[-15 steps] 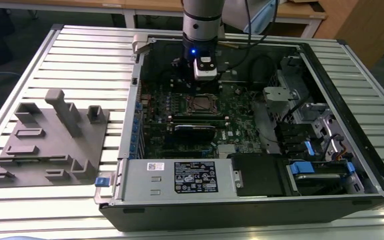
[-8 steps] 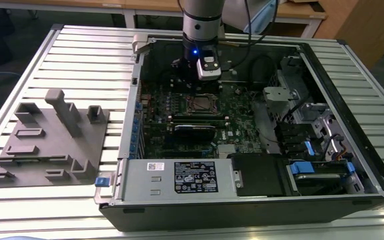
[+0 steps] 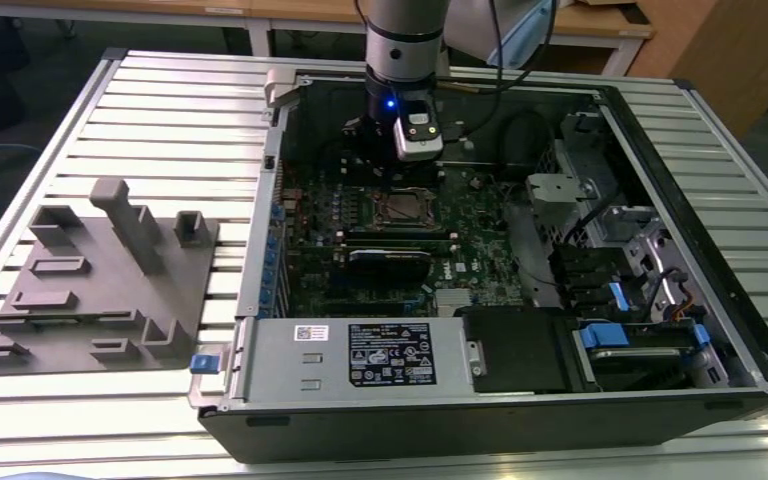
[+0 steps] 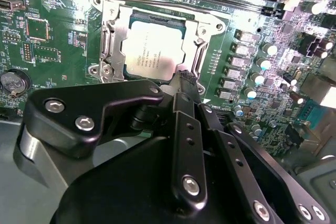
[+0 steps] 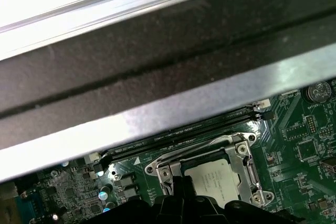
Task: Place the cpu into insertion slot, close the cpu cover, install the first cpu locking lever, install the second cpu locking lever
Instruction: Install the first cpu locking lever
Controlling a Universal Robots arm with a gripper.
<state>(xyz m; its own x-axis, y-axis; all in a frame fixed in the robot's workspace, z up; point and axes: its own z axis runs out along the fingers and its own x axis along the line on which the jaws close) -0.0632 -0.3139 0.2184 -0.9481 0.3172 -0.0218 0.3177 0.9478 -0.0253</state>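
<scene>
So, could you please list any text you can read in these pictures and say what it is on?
Little reads clearly.
Print on the cpu: too small to read.
White label on the metal box: blurred.
White markings on the circuit board: "BATTERY", most others too small.

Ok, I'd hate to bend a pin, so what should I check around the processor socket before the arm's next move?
1. Chip lies flat in the socket: ok.
2. Cover frame lies down around the chip: ok.
3. Locking levers latched: cannot tell.
4. End effector sits at the socket's edge, beside the chip: ok.
5. End effector touching the cover frame: cannot tell.
6. Computer case open above the socket: ok.
</scene>
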